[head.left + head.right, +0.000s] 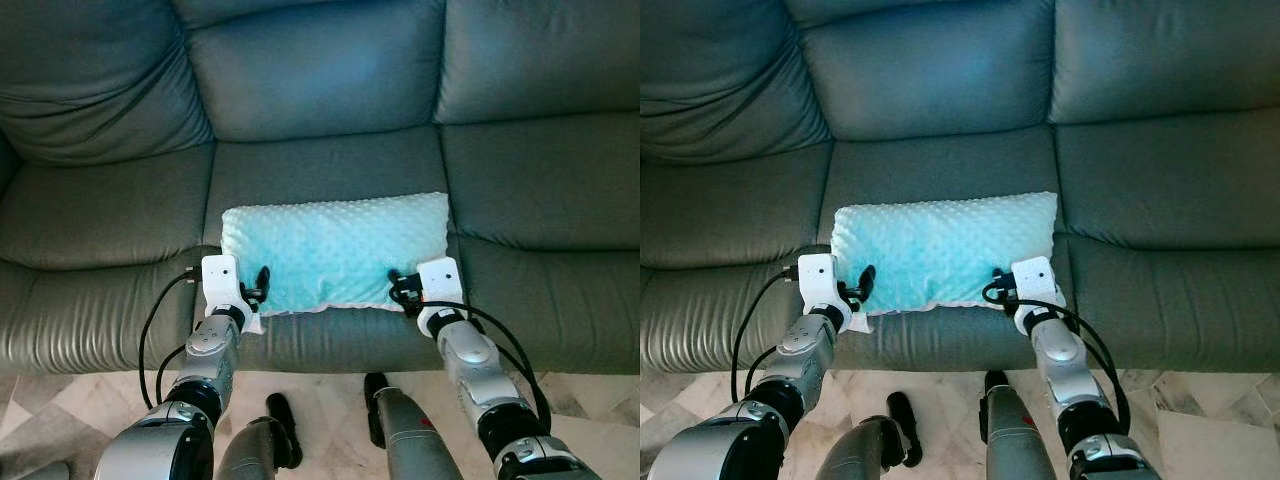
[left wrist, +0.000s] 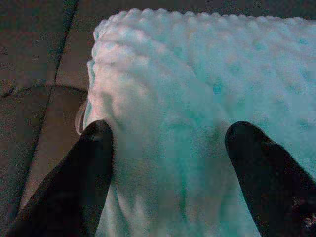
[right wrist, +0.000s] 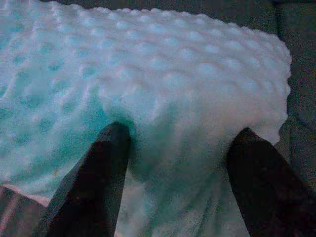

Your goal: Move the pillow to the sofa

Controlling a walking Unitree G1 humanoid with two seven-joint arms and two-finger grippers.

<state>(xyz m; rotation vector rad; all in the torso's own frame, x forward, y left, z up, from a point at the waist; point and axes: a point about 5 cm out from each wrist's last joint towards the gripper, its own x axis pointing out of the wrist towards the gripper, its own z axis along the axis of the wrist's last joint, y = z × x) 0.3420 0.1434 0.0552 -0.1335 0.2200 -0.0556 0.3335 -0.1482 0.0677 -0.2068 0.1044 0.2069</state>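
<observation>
A light turquoise dotted pillow (image 1: 335, 250) lies flat on the middle seat of the grey-green leather sofa (image 1: 320, 165), close to the seat's front edge. My left gripper (image 1: 258, 285) is at the pillow's front left corner. My right gripper (image 1: 400, 288) is at the front right corner. In the left wrist view the black fingers (image 2: 96, 153) stand wide apart with the pillow's edge (image 2: 173, 98) bulging between them. The right wrist view shows the same: fingers (image 3: 111, 153) spread open astride the pillow's edge (image 3: 182, 89).
The sofa's back cushions (image 1: 320, 70) rise behind the pillow, with bare seats to the left (image 1: 100, 220) and right (image 1: 550, 180). A marble tile floor (image 1: 330, 395) lies below the seat front, where my own legs (image 1: 400, 440) stand.
</observation>
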